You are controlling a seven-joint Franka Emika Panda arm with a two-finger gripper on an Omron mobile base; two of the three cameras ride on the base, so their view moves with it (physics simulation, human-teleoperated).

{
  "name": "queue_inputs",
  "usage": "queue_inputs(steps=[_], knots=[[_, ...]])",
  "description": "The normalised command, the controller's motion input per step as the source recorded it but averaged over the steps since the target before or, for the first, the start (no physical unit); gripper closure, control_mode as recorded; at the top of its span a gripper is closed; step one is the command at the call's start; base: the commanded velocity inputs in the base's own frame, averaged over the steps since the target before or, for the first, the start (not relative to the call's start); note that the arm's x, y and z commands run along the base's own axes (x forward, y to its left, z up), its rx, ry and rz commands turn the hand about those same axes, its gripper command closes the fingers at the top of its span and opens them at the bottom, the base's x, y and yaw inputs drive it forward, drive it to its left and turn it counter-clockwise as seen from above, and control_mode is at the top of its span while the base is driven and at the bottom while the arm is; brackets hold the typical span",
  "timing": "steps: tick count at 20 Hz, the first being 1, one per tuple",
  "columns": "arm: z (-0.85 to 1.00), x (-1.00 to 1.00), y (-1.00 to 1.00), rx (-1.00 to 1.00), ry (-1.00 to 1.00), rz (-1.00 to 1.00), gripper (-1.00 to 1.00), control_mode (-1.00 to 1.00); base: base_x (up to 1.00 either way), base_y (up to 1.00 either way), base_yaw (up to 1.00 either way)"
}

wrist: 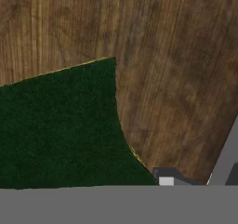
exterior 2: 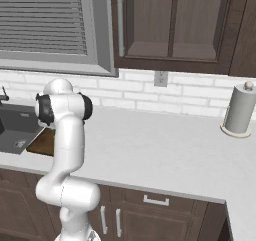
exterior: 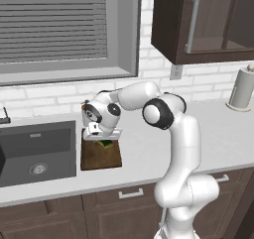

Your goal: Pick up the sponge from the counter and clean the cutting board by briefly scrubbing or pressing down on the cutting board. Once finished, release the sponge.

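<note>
The arm reaches left and down over the cutting board (exterior: pixel 100 155), which lies flat on the light bench (exterior: pixel 149 149) just beside the dark sink basin (exterior: pixel 37 153). The gripper (exterior: pixel 104 143) is low over the far end of the board, its jaws clenched on the dark green sponge (exterior: pixel 105 144), which rests on the wood. From the hand, the sponge's green face (wrist: pixel 60 125) covers much of the board's grain (wrist: pixel 176 69). A paper towel roll (exterior: pixel 241 89) stands well apart near the wall.

The tool (exterior: pixel 102 138) hid most of the sponge (exterior: pixel 105 144) beneath it and the far end of the cutting board (exterior: pixel 100 156); whether its jaws gripped the sponge could not be told.
</note>
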Motion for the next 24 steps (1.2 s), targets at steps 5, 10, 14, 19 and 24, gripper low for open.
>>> queue_inputs(steps=[5,10,14,19,24], knots=[[-0.54,-1.0,-0.05,0.0,0.2,0.0,1.0,-1.0,0.0,0.0,0.0],[-0.35,-1.0,0.0,0.0,0.05,0.0,-1.0,-1.0,0.0,0.0,0.0],[-0.01,-0.21,0.01,0.0,-0.07,0.0,-1.0,-1.0,0.0,0.0,0.0],[0.14,-0.45,-0.22,0.1,-0.3,0.0,-1.0,-1.0,0.0,0.0,0.0],[0.41,-0.13,-0.14,0.16,-0.48,0.02,-1.0,-1.0,0.0,0.0,0.0]])
